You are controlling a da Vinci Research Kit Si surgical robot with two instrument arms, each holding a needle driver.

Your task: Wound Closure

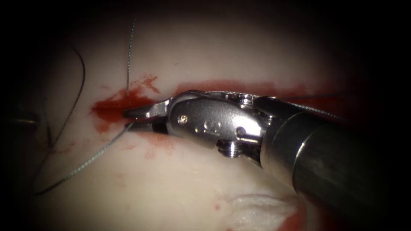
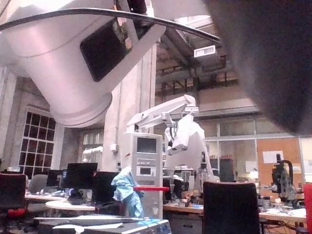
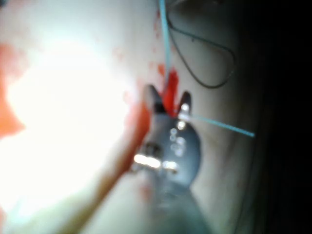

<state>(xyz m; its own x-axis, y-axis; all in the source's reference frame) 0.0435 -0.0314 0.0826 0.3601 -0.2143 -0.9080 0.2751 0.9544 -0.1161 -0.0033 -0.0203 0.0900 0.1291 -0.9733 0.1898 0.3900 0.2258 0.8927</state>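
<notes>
a: start at the right tool. how do its jaws stand?

b: parted a little, tips at the left end of the cut, over the patch of red fluid. the right wrist view shows the same tool with its two tips apart and red between them. i see nothing clamped in them.

a: thread?

b: one strand of thread leaves the tissue right at the lower jaw and runs off to the near left. another stands up from the red patch toward the far side. a darker loop lies further left. in the wrist view a pale strand passes just beside one tip; touching or not, i can't tell.

a: the needle?

b: i can't pick it out. a dim shape sits at the far left edge, too dark to name.

a: the left tool?

b: its wrist camera looks out at the lab room, not the wound.

a: so which step?

b: my guess: handling thread at the left end of the cut, jaws poised by the strands. a grab would need the tips to close on one strand only, without nipping tissue.
</notes>
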